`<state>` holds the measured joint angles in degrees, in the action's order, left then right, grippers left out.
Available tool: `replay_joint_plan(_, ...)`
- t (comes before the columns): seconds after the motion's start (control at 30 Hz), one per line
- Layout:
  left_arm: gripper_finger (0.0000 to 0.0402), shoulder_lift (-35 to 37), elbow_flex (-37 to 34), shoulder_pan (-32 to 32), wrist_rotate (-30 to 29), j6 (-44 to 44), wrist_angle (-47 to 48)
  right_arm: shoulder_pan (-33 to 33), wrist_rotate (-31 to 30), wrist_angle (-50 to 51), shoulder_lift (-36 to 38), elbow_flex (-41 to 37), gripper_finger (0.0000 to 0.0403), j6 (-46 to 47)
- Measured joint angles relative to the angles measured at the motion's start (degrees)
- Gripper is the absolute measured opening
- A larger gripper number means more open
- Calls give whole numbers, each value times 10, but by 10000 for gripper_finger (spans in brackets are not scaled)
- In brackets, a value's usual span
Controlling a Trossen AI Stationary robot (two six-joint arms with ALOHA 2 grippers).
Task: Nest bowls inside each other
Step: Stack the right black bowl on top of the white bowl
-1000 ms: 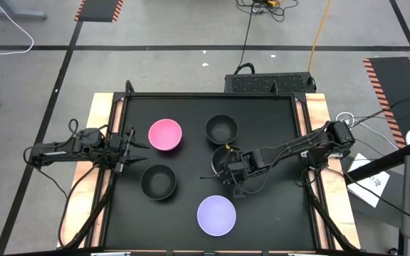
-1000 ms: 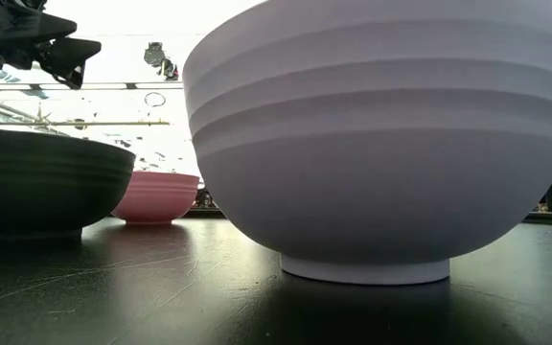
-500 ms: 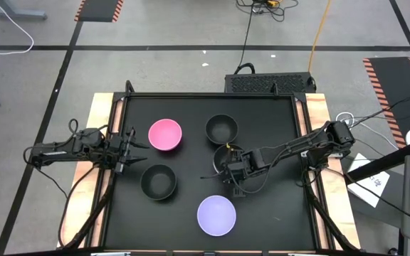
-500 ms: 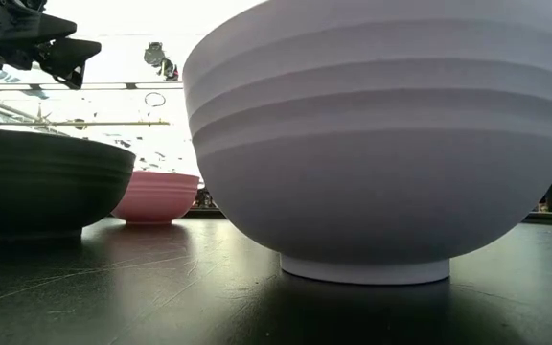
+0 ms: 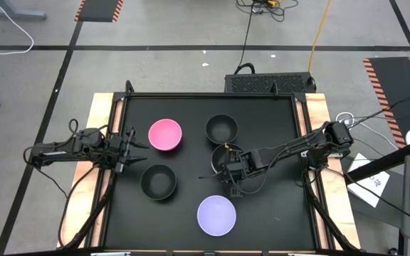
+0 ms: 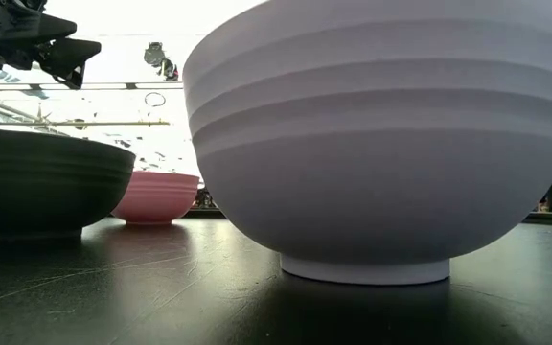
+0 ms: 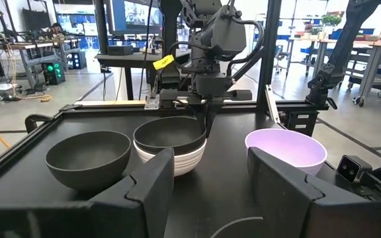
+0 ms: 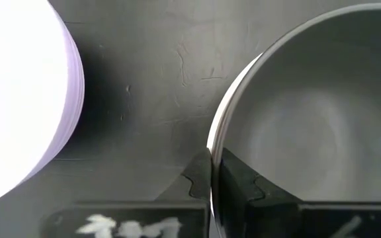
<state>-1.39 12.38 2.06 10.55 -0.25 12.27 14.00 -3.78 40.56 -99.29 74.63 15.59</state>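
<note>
On the black table (image 5: 262,213), the left gripper (image 5: 139,146) hangs above the left edge, fingers (image 7: 147,192) spread and holding nothing, just left of the pink bowl (image 5: 165,134) at far left. Nearer the front lies a lone black bowl (image 5: 159,180), and a second black bowl (image 5: 221,129) sits at far centre. No brand or readable writing shows on any bowl; a yellow tag (image 7: 163,62) on the right arm and pale marks low in the right wrist view are too blurred to read.

At table centre, the right gripper (image 5: 225,169) pinches the near rim of a third black bowl (image 7: 170,133), one finger inside the wall and one outside, as the right wrist view shows. Both wrist views show that this bowl sits nested in a white bowl (image 7: 177,161); from overhead the arm hides most of the pair.

The lavender bowl (image 5: 216,215) stands alone at front centre, so close to the low camera that it fills that view, with the lone black and pink bowls small behind it on the left. Open tabletop lies along the right side and in the front left corner; bare wooden strips (image 5: 99,121) flank both side edges.
</note>
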Motion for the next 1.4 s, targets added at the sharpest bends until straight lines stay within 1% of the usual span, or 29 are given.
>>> replay_joint_plan(0.4,195,0,0,0,0,0,1,0,5,0,0,0,3,5)
replay_joint_plan(0.6,196,0,0,0,0,0,1,0,33,0,-2,-1,36,18)
replay_joint_plan(0.73,196,0,0,0,0,0,1,0,32,0,-2,-1,55,24)
replay_joint_plan(0.87,196,0,0,0,0,0,1,-1,26,0,-2,-1,65,22)
replay_joint_plan(1.2,196,0,0,0,1,0,1,-14,25,0,-1,-1,68,5)
replay_joint_plan(1.4,196,0,0,0,1,0,3,-16,41,-13,9,-1,69,-6)
